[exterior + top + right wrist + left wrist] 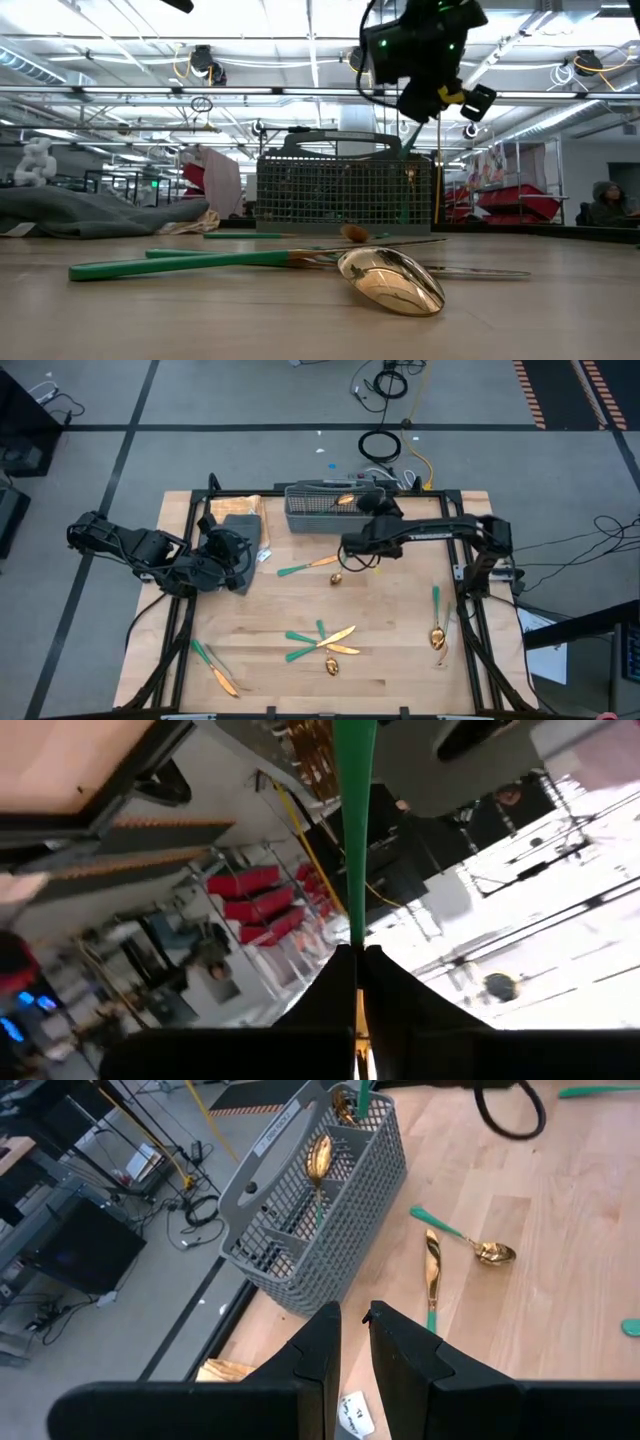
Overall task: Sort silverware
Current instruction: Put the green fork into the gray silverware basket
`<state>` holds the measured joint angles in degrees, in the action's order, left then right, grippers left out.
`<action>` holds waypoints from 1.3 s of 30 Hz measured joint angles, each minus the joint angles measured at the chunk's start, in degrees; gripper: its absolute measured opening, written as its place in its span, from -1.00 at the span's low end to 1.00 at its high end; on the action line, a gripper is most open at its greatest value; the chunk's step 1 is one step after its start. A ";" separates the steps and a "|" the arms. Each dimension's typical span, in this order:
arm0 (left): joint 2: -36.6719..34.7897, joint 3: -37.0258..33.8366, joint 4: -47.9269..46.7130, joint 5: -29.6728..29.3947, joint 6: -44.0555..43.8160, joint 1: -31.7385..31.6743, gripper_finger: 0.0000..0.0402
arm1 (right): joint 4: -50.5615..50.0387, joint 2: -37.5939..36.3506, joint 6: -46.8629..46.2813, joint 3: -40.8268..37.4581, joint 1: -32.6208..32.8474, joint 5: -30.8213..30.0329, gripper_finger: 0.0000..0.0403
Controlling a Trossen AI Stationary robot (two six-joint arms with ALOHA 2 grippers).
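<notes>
The right gripper (357, 982) pinches a green-handled utensil (351, 830) near its gold end, raised beside the grey mesh basket (322, 508). It should stay vertical and drop into a matching compartment. Other silverware (318, 641) lies scattered on the table (390, 660). The left gripper (355, 1342) waits by the cloth (241, 532), fingers narrowly parted.

— What colours were the utensils (318, 643)?
— Shiny gold heads, green handles; the spoon (392, 280) gleamed gold.
— The basket (318, 1195)?
— Grey mesh, a fine grid pattern.
— And the table (390, 610)?
— Pale wood planks, black frame. The cloth (242, 532) was grey. Both arms were dark; the right gripper (357, 982) pinched a green handle (352, 830).
</notes>
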<state>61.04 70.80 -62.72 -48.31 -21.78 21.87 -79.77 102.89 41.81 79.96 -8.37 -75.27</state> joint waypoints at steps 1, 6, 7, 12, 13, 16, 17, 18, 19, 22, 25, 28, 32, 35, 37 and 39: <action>0.00 0.01 -0.17 0.00 0.00 0.00 -0.68 | 0.00 0.45 0.78 0.00 -0.18 -0.62 -1.00; 0.00 0.01 -0.96 0.02 -0.31 0.00 -0.68 | 0.10 2.02 3.79 0.00 -1.22 -0.89 -1.00; 0.00 0.01 -0.96 0.01 -0.31 0.00 -0.68 | 0.13 2.15 4.54 -0.02 -1.45 -0.85 -1.00; 0.00 0.01 -0.99 0.02 -0.28 0.00 -0.68 | 1.22 2.04 8.29 -0.02 -2.14 -0.92 -1.00; 0.00 -0.01 -0.98 0.02 -0.28 0.00 -0.68 | 1.21 2.06 8.48 -0.02 -2.20 -0.92 -1.00; 0.00 -0.02 -1.00 0.02 -0.28 0.00 -0.68 | 2.08 2.04 10.15 -0.02 -2.32 -0.87 -1.00; 0.00 0.01 -0.99 0.02 -0.28 0.00 -0.68 | 2.40 2.04 10.75 -0.02 -2.33 -0.46 -1.00; 0.00 -0.01 -1.00 0.02 -0.28 0.00 -0.68 | 2.54 2.04 11.07 -0.02 -2.33 0.63 -1.00; 0.00 0.00 -1.00 0.02 -0.28 0.00 -0.68 | 2.45 2.04 11.27 -0.02 -2.33 2.10 -1.00; 0.01 0.01 -1.00 0.02 -0.28 0.00 -0.68 | 3.11 2.04 11.36 -0.02 -2.33 5.82 -1.00; 0.00 0.00 -0.99 0.02 -0.28 0.00 -0.68 | 4.08 2.04 10.76 -0.02 -2.33 5.96 -0.96; 0.01 0.01 -1.00 0.02 -0.28 0.00 -0.68 | 4.26 2.04 9.53 -0.02 -2.33 6.49 -0.87; 0.01 0.00 -0.98 0.03 -0.29 0.00 -0.68 | 4.29 2.04 8.92 -0.02 -2.33 6.63 -0.70; 0.01 0.00 -0.98 0.04 -0.31 0.00 -0.68 | 4.24 2.04 8.39 -0.02 -2.33 6.62 -0.56; 0.01 0.00 -0.98 0.04 -0.36 0.00 -0.68 | 4.58 2.04 6.55 -0.02 -2.31 6.22 -0.47; 0.00 0.00 -0.96 0.05 -0.38 0.00 -0.68 | 4.77 2.02 3.21 0.00 -2.16 5.16 -0.40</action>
<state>61.04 70.79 -63.68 -48.26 -22.16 21.87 -75.00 104.90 45.01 79.96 -10.53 -70.10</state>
